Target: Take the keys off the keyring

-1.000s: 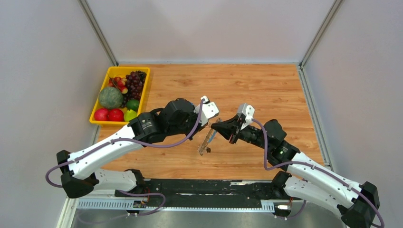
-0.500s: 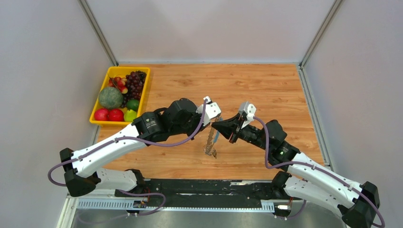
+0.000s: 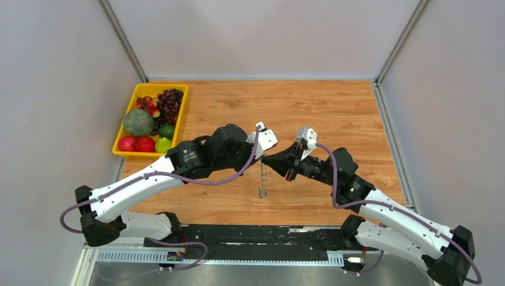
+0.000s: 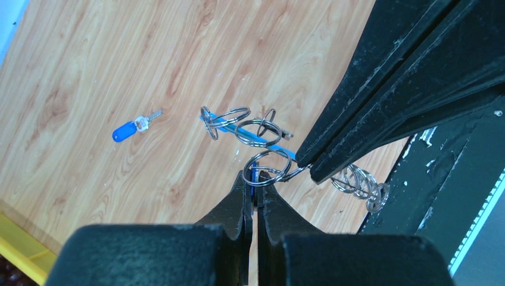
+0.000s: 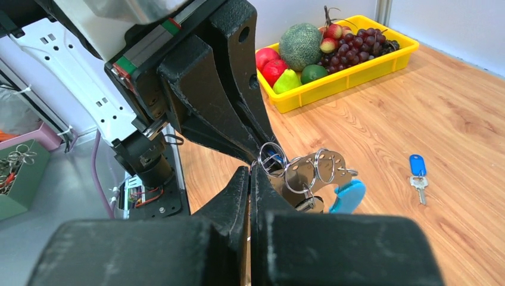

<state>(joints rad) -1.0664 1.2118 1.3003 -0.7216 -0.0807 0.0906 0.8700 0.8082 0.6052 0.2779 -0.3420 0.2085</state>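
Keyring [image 3: 262, 177] is held in mid-air between both arms, above the table [image 3: 333, 107], apparently so that one side can be braced while the other is worked. The left gripper [image 4: 255, 186] is pinched shut on a blue-headed key on it, and the right gripper [image 5: 250, 174] is clamped on a neighbouring loop. Its long axis hangs near vertical, pointing down at the table. One blue-headed key [image 4: 128, 130] is seen lying well apart, judged already freed.
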